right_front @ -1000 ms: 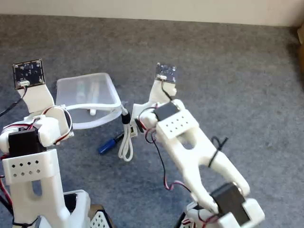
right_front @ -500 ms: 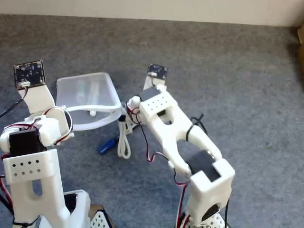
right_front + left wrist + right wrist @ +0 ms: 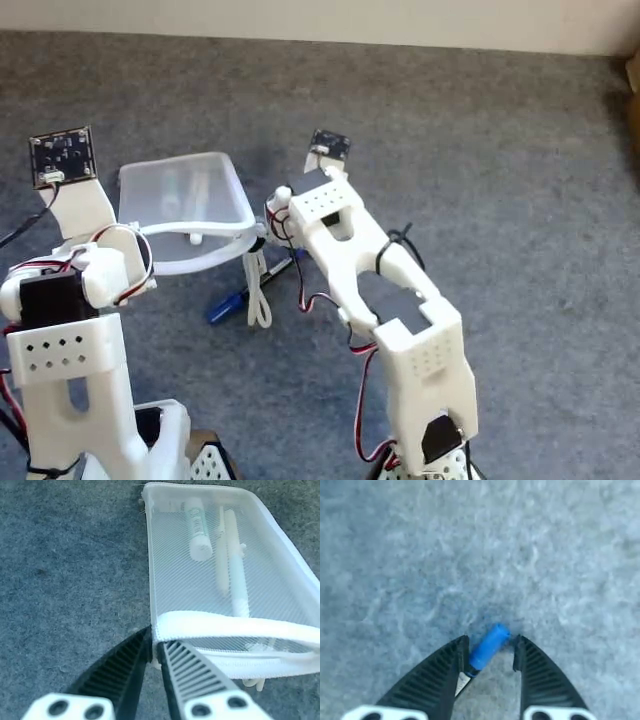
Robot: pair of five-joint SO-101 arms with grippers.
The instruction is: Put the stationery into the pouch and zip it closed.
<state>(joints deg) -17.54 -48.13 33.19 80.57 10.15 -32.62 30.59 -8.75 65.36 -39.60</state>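
The pouch (image 3: 185, 200) is translucent white mesh and lies open on the grey carpet; in the left wrist view it (image 3: 175, 585) holds a white tube (image 3: 197, 530) and a white pen (image 3: 235, 575). My left gripper (image 3: 154, 642) is shut on the pouch's white rim at its near corner. A blue pen (image 3: 228, 305) lies on the carpet just in front of the pouch. My right gripper (image 3: 490, 641) is open and low over the carpet, its black fingers on either side of the pen's blue cap (image 3: 489, 646). From above, the right gripper (image 3: 258, 290) stands beside the pouch's corner.
Grey carpet (image 3: 500, 150) stretches free to the right and behind the pouch. A pale wall edge (image 3: 400, 20) runs along the back. The right arm's white links (image 3: 380, 290) and loose wires cross the middle foreground.
The right arm has swung round and stretched forward, bringing its gripper slightly left and down over the blue pen. The left arm and the pouch have stayed still.
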